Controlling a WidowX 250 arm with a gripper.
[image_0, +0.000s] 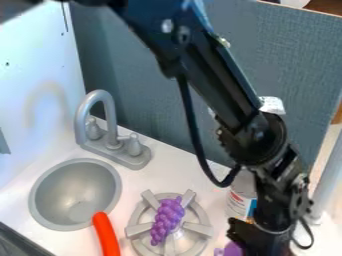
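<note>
Counting rightward, I have one sink, one orange stick, one faucet and one burner bearing one grape bunch, likely light, bumpy, best pinched mid-bunch. One purple piece, probably light, smooth and slippery, best taken by its sides, lies at the near edge beside my gripper; whether that's apart, together or clamped, I can't tell. One can stands just behind.

A gray faucet stands beside the sink; grapes lie on a burner.
</note>
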